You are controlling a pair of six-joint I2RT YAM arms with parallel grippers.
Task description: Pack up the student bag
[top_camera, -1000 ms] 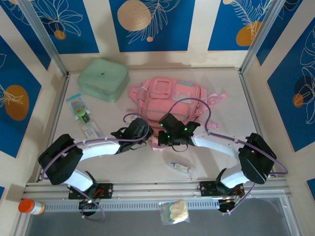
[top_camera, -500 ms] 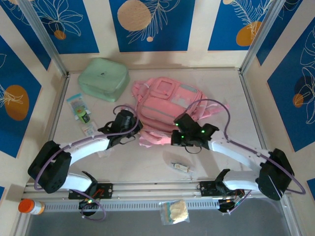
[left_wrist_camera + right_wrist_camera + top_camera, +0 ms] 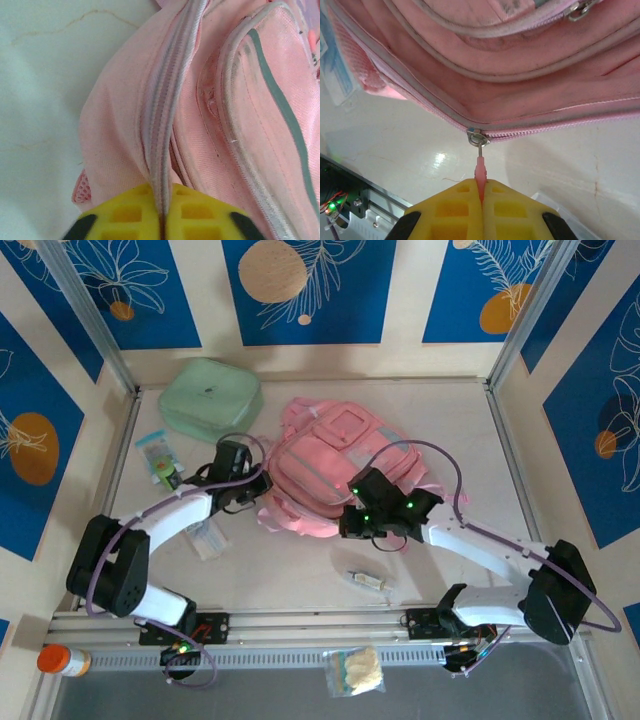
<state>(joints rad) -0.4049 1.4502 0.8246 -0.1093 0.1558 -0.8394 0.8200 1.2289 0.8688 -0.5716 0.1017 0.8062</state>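
The student bag [image 3: 335, 462] lies flat in the middle of the table [image 3: 460, 430], front pockets up, its near edge turned toward the two arms and the mint-green case [image 3: 210, 400] just behind its left corner. It looks like a soft, limp thing: the pink cloth sags and folds along the seams, so I judge it light and with no stiffness of its own, likely to drag or bunch across the smooth tabletop if pulled from one side only. The right gripper [image 3: 481, 186] is closed on the thin pink pull tab [image 3: 479, 167] that hangs from the metal slider [image 3: 476, 136] on the near zip. That tab is the right place to take hold for opening, though it is narrow and could slide out from between the pads under a hard tug. The left gripper [image 3: 161, 199] has its yellow fingers drawn together with the grey zip strip [image 3: 172, 95] running between them, nipping the bag's side fold. That grip on the seam looks like the sensible counter-hold, since a zip on slack cloth runs only when the strip is kept taut. The loose straps at the far right could snag.
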